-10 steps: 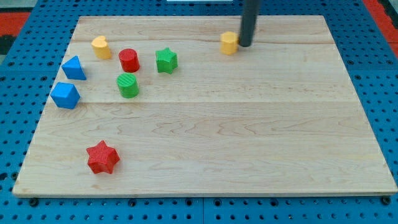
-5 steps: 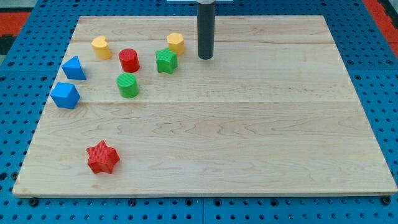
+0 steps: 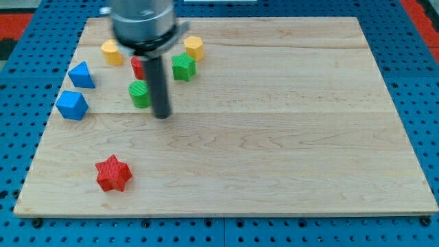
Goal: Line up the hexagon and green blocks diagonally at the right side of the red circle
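8 blocks total on the board: 2 yellow (image 3: 194, 47) (image 3: 110, 51), 2 green (image 3: 183, 67) (image 3: 139, 93), 2 blue (image 3: 81, 75) (image 3: 71, 105), 2 red (image 3: 138, 66) (image 3: 113, 173).

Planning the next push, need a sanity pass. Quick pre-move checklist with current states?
1. My tip visible: ok, just right of the green cylinder.
2. Tip touching the green cylinder: cannot tell.
3. Yellow hexagon right of red circle: ok, up-right.
4. Green star right of red circle: ok.
5. Green cylinder right of red circle: not ok, sits below it.
6. Red circle fully visible: not ok, rod covers part.
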Controlling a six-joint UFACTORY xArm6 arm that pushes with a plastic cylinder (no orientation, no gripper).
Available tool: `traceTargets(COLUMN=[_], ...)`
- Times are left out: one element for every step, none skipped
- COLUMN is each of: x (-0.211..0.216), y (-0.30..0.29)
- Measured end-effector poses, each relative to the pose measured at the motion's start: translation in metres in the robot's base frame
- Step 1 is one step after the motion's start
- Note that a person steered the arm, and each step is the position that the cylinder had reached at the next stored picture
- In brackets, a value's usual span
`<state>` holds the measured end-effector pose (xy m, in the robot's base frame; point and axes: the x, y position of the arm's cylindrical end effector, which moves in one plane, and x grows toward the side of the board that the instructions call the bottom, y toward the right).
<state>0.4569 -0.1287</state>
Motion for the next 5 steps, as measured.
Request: traceTargets(x=[-0.01,-0.029,-0.029,-0.036,-0.042], y=[-0.025,-0.033,-0.06,-0.072,-0.04])
